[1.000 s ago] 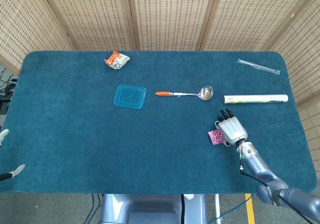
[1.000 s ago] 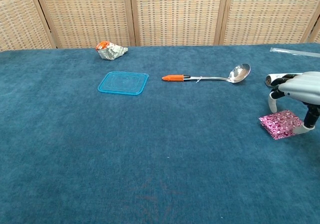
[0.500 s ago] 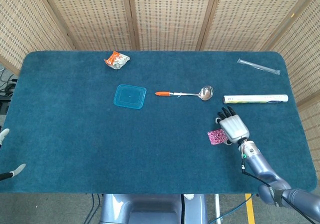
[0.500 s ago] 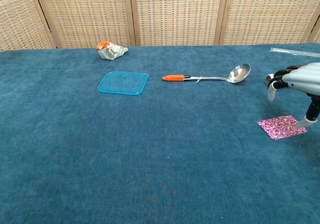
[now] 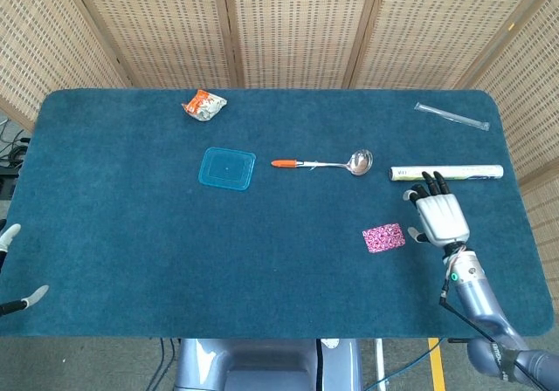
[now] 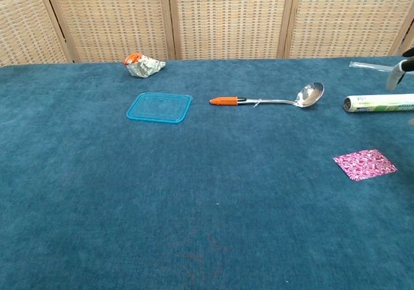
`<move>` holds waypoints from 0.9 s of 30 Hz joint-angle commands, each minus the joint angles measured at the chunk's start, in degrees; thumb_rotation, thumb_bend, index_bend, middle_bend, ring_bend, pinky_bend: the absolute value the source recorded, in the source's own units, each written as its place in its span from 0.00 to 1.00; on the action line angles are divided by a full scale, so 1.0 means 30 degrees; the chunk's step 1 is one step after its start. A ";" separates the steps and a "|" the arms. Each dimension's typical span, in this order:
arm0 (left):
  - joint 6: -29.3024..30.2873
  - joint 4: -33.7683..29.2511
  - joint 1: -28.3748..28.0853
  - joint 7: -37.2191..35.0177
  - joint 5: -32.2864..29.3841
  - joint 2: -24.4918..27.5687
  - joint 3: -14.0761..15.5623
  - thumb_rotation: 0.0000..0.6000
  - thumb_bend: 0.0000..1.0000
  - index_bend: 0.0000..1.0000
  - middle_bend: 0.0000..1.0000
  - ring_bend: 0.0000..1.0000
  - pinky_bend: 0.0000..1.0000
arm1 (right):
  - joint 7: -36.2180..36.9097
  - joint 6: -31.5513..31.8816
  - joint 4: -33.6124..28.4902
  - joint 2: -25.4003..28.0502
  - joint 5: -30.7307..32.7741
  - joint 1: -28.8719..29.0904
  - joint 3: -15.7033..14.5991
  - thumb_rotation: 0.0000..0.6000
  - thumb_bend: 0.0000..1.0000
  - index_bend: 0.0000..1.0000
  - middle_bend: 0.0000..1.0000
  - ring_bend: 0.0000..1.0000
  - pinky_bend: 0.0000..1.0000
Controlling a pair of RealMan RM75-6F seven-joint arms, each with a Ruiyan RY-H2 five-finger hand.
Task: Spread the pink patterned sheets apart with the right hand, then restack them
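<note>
The pink patterned sheets (image 5: 383,237) (image 6: 364,164) lie flat on the blue cloth as one small stack, right of centre. My right hand (image 5: 439,216) hovers just to their right with fingers spread and holds nothing; it does not touch them. In the chest view only a fingertip (image 6: 394,78) of that hand shows at the right edge. My left hand (image 5: 9,269) barely shows at the far left edge, off the table, fingers apart.
A white roll (image 5: 445,173) lies just beyond the right hand. A ladle with an orange handle (image 5: 321,162), a blue square lid (image 5: 227,168), a crumpled wrapper (image 5: 203,105) and a clear plastic sleeve (image 5: 451,116) lie farther back.
My right hand lifted off the pink sheets and moved right and up, away from them. The sheets now lie flat and uncovered. The left hand stayed still.
</note>
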 commanded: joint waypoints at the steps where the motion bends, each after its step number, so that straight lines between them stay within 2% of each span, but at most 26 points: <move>1: 0.0032 -0.0034 0.0010 0.0069 0.0050 -0.0031 0.0023 0.78 0.00 0.07 0.00 0.00 0.00 | 0.0118 0.0912 -0.0742 0.0568 -0.0121 -0.0736 -0.0056 1.00 0.26 0.33 0.29 0.00 0.00; 10: 0.0091 -0.0053 0.0023 0.0305 0.0503 -0.0354 0.0239 0.79 0.00 0.07 0.00 0.00 0.00 | 0.0603 0.3615 -0.2276 0.1625 -0.0595 -0.3028 -0.0670 1.00 0.26 0.33 0.30 0.00 0.00; 18: 0.0041 -0.0064 0.0018 0.0312 0.0773 -0.0648 0.0412 0.78 0.00 0.07 0.00 0.00 0.00 | 0.1064 0.6819 -0.3349 0.1916 -0.2291 -0.5255 -0.1445 1.00 0.26 0.33 0.31 0.00 0.00; 27: 0.0235 -0.0289 0.0036 0.0397 0.1130 -0.0606 0.0487 0.78 0.00 0.07 0.00 0.00 0.00 | 0.1205 0.8368 -0.3790 0.2179 -0.3648 -0.6493 -0.1848 1.00 0.26 0.33 0.31 0.00 0.00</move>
